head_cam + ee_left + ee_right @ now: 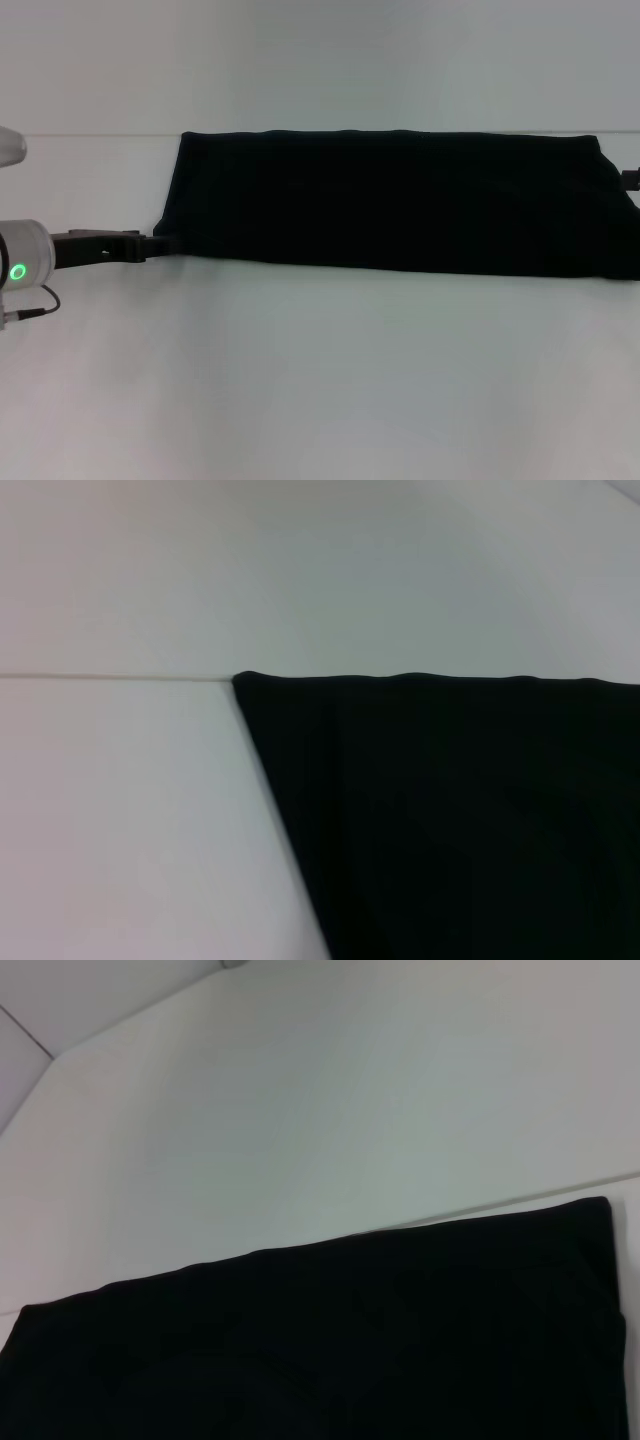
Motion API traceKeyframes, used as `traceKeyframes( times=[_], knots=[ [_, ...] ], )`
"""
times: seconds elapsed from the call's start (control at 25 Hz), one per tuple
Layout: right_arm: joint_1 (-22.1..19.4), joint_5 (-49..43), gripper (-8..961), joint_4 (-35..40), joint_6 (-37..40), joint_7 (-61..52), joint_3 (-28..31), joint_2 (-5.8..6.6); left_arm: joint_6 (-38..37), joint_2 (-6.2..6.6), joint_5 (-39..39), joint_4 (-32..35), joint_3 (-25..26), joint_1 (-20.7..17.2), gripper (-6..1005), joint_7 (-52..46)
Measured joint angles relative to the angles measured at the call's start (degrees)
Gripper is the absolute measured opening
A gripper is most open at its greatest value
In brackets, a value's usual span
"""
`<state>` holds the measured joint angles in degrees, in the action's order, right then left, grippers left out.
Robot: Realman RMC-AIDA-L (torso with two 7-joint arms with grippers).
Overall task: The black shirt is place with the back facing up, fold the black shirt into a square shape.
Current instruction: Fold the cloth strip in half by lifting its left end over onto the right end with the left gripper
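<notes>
Fabric is lying as a long, flat band across the far half of the white table (pixel 320 380): the black shirt (pixel 400 200) is already narrowed lengthwise, its far edge running along the seam between two parts of the table top. You are looking at the left gripper (pixel 160 243) reaching in low from the left, its tip touching the band's near left corner, probably to take that end and carry it across. Whether it is released or clenched on cloth, you cannot tell. At the right end only a dark sliver of the right gripper (pixel 630 179) is showing beside the shirt, and its fingers are hidden. Nothing else is sitting on the surface.
</notes>
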<state>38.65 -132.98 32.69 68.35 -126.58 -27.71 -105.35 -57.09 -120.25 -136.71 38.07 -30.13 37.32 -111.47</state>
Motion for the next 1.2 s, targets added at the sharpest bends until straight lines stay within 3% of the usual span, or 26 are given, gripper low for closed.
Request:
traceKeyframes(
  times=[0.84,1.2],
  knots=[
    [-0.4,0.0,704,0.0,-0.4,-0.1,-1.2,-0.17,2.5,-0.51,-0.1,-0.9,-3.5,1.6,652,0.1],
    [-0.9,-0.1,704,0.0,-0.4,-0.2,-1.2,-0.35,4.1,-0.43,-1.2,-1.1,-3.7,2.0,226,-0.2]
  ],
)
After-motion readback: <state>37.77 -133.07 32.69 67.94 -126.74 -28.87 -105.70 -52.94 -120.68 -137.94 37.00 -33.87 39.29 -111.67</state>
